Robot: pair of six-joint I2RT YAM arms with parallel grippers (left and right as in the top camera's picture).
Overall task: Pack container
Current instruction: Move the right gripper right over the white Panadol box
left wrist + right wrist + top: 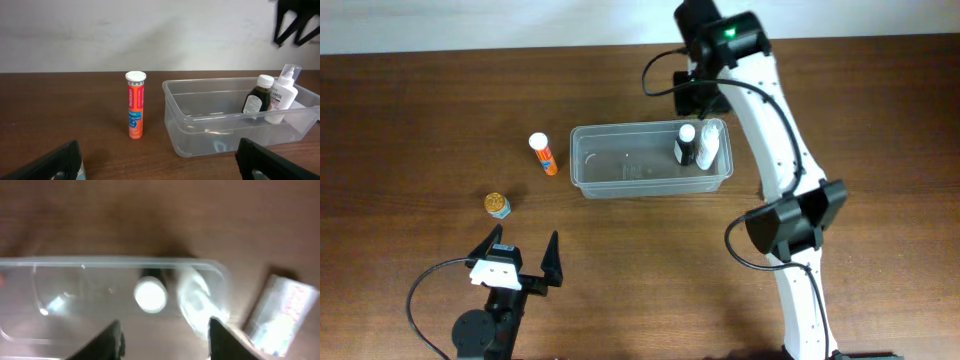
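Note:
The clear plastic container (620, 170) lies mid-table. At its right end stand a dark bottle with a white cap (686, 146) and a white bottle (711, 143). My right gripper (701, 95) hovers just behind that end. In the right wrist view it is open and empty (165, 337) above the container (90, 295), the white cap (150, 294) and the white bottle (197, 297). My left gripper (525, 256) is open and empty near the front left. In the left wrist view its fingers (160, 165) face the container (200, 125).
An orange tube with a white cap (543, 154) stands left of the container and shows in the left wrist view (135, 105). A small gold-lidded jar (497, 205) sits in front of it. A white box (282, 315) lies right of the container.

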